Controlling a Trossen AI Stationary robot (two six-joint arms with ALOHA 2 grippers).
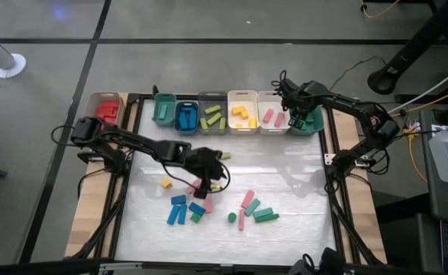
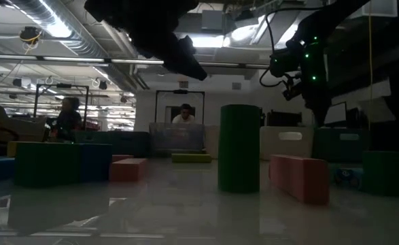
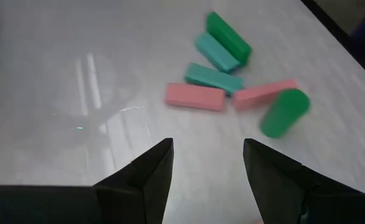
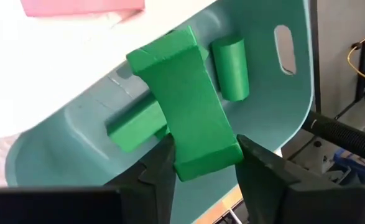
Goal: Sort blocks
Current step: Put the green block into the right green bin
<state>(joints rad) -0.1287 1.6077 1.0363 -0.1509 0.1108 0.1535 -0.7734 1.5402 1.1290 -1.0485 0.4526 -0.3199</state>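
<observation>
My left gripper (image 1: 211, 177) (image 3: 207, 152) hangs open over the middle of the table with nothing between its fingers. Ahead of it lie loose blocks: two pink bars (image 3: 194, 96), two teal bars (image 3: 213, 78), a green bar (image 3: 229, 37) and a green cylinder (image 3: 283, 112). More blocks, blue (image 1: 178, 208), yellow (image 1: 166, 182) and pink (image 1: 207, 202), lie flat nearer the table's front left. My right gripper (image 1: 300, 114) (image 4: 198, 149) is shut on a green block (image 4: 185, 99) above the teal bin (image 4: 275, 106) at the right end of the bin row. My right gripper pinches the green block with waisted sides between its two fingers, at the end nearest the wrist (image 4: 204, 158). The fingers point down into the teal bin. The block is lifted clear and sticks out ahead of the fingers, above a green cylinder (image 4: 230, 67) and a green bar (image 4: 132, 127) lying in the bin.
A row of bins stands along the far edge: tan with red pieces (image 1: 107, 108), teal (image 1: 164, 108), blue (image 1: 187, 116), grey with lime pieces (image 1: 212, 114), white with yellow (image 1: 243, 113), white with pink (image 1: 272, 116). A lime block (image 1: 224, 156) lies near the left gripper. People sit in the room beyond.
</observation>
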